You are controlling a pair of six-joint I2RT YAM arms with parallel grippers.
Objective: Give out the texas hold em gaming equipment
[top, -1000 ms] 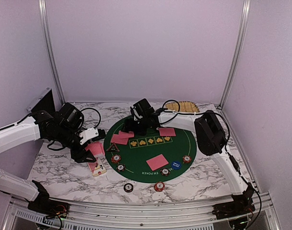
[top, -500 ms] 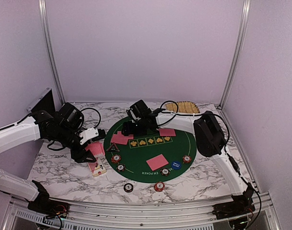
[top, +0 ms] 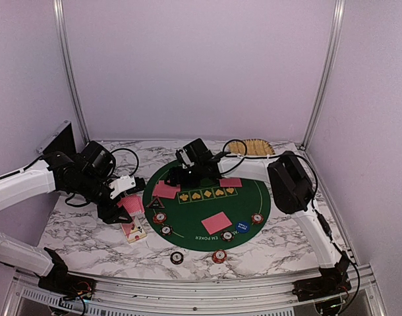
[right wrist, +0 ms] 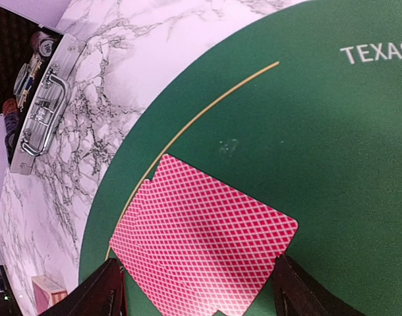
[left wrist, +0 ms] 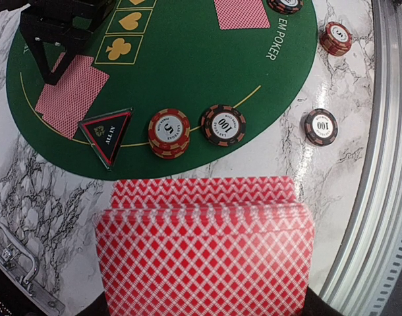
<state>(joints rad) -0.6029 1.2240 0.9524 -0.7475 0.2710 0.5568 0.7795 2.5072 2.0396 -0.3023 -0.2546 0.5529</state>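
**Left jaws pinch the deck; right jaws spread over a card**

The left gripper (top: 124,207) has its jaws pressed onto a fanned deck of red-backed cards (left wrist: 204,250), held over the marble table (left wrist: 43,191) just off the left edge of the green felt mat (left wrist: 188,66); the right gripper (right wrist: 201,296) hangs low with jaws spread, one finger to each side of a face-down card (right wrist: 201,243) lying on the mat's left part; near that card on the mat sit a black-triangle marker (left wrist: 107,131), a red-and-white chip stack (left wrist: 169,131) and a dark striped chip (left wrist: 223,125); another dark chip (left wrist: 320,126) and a red chip stack (left wrist: 336,37) lie on the table, off the mat's near edge.
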